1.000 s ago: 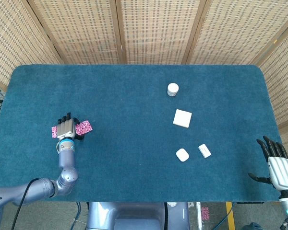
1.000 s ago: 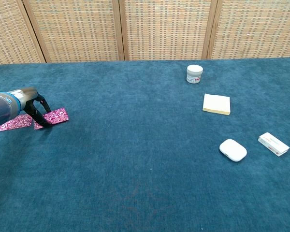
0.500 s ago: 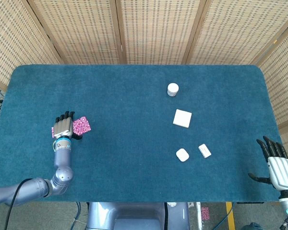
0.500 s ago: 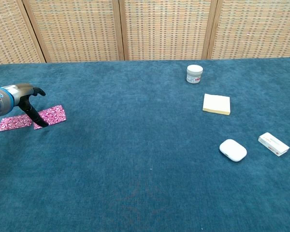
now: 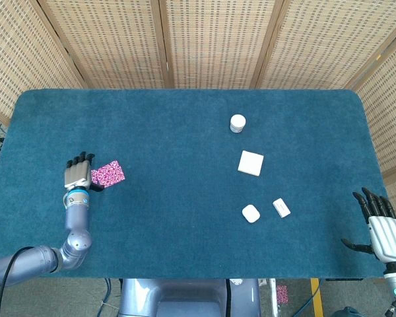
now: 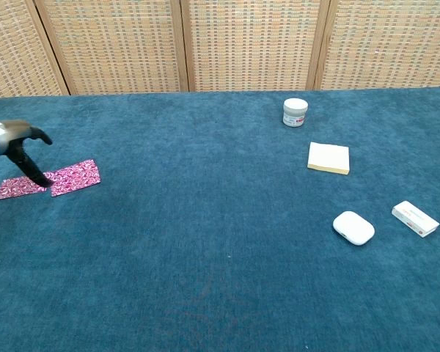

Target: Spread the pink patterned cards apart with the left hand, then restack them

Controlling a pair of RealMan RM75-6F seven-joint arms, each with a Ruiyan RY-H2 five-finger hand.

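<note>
1. At the worktop's (image 5: 185, 112) left edge, the left hand (image 5: 78, 174) covers part of the pink patterned cards (image 6: 75, 177), its fingers (image 6: 31, 167) just above them, not grasping.
2. Right hand (image 5: 383, 228), partly cut off, fingers released.

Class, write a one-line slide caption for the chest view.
Left robot hand moves above two spread pink patterned cards on the blue felt table.

No legible text, label, brand, number or sign is found on any item; the small white box (image 6: 415, 218) near the table's right edge carries unreadable markings.
</note>
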